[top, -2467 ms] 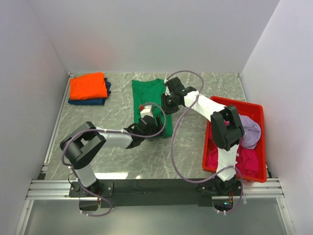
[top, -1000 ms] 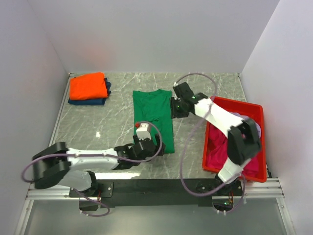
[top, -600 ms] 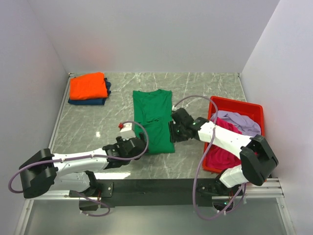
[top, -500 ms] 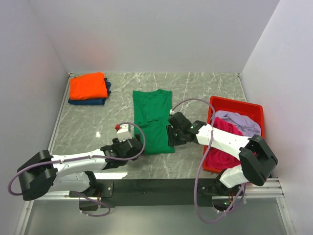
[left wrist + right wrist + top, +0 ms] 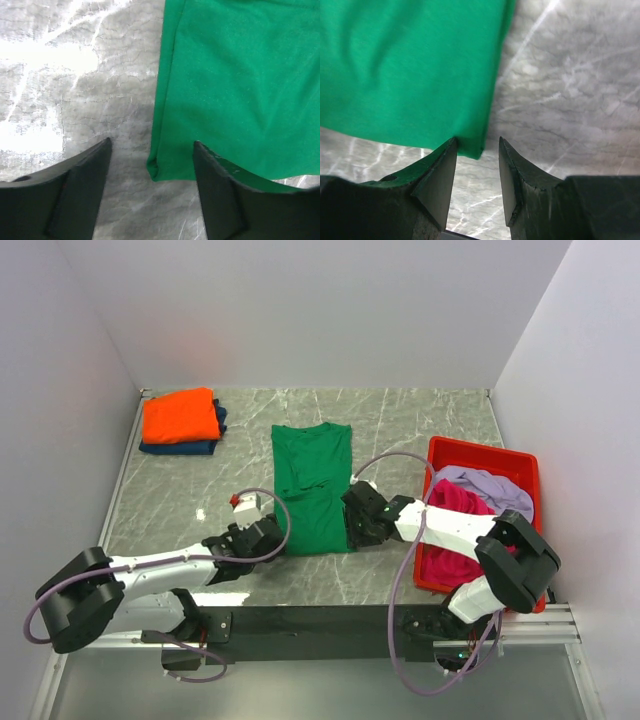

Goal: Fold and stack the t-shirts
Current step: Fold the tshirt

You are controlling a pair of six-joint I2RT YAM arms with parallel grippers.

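Observation:
The green t-shirt (image 5: 312,485) lies flat on the table as a long strip folded lengthwise. My left gripper (image 5: 272,536) is open at its near left corner. In the left wrist view, that corner (image 5: 156,172) lies on the marble between the fingers (image 5: 80,190) of the gripper (image 5: 151,142). My right gripper (image 5: 352,530) is open at the near right corner. In the right wrist view, the shirt's corner (image 5: 472,147) sits in the narrow gap of the gripper (image 5: 477,140). The folded orange t-shirt (image 5: 180,416) lies on the navy one (image 5: 192,447) at the back left.
A red bin (image 5: 480,448) stands at the right and holds the lilac t-shirt (image 5: 495,490) and the magenta t-shirt (image 5: 447,562). White walls close the table on three sides. Bare marble shows around the green shirt.
Both grippers have drawn back toward me along the green shirt to its near corners. Both came from the shirt's middle. The shirt has shifted slightly.

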